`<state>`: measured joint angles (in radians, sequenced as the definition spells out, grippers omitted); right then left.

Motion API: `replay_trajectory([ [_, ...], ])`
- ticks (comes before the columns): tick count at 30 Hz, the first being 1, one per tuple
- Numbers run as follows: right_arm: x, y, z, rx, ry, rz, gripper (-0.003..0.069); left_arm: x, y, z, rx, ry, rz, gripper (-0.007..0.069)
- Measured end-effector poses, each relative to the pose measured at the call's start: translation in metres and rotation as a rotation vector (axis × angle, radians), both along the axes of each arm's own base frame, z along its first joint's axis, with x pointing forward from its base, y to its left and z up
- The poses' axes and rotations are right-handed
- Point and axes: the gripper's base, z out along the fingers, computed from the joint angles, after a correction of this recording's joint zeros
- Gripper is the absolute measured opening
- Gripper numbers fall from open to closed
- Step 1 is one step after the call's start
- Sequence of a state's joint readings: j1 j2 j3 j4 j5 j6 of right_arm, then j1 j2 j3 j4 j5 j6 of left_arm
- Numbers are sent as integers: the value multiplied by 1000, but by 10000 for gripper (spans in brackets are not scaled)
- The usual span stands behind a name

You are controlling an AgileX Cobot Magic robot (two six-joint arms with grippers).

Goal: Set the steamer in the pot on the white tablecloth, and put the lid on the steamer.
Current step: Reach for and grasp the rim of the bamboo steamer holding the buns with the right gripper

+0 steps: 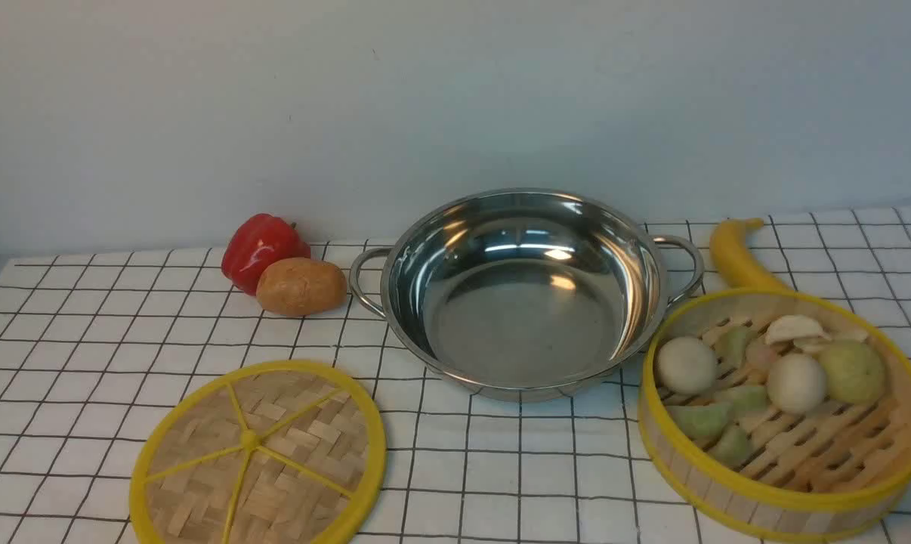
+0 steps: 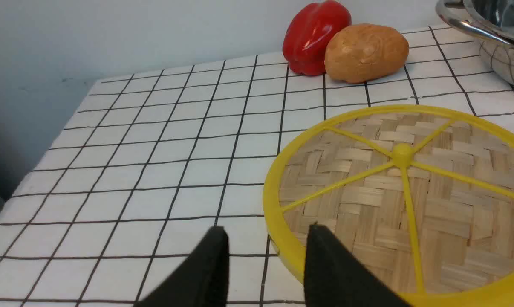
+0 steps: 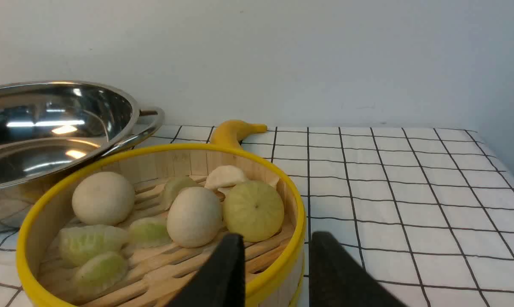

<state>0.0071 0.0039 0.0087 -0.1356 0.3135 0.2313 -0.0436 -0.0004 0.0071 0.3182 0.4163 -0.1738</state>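
The steamer [image 1: 841, 446] is seen at four o'clock from the pot [image 1: 523, 325], its rim well beyond the parted right jaws. The lid [image 1: 259, 457], at seven o'clock, has its edge well beyond the parted left jaws.

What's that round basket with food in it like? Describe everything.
The steamer is a round bamboo basket with yellow rims, a wooden wall and a slatted floor. It sits upright on the checked cloth right of the pot, lidless, holding pale buns and green dumplings. The right gripper, part open, is clear of its rim.
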Motion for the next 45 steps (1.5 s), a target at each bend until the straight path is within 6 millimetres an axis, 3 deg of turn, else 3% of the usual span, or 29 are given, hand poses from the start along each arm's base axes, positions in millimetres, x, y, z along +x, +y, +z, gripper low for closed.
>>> replay_trajectory([
  [39, 0, 0, 0, 6, -1, 1, 242, 0, 1, 1, 44, -6, 3, 243],
  [43, 0, 2, 3, 146, -39, 7, 242, 2, -2, 6, -57, -71, -10, 243],
  [45, 1, 4, 6, 341, -70, 11, 242, 3, -6, 11, -209, -136, -19, 243],
])
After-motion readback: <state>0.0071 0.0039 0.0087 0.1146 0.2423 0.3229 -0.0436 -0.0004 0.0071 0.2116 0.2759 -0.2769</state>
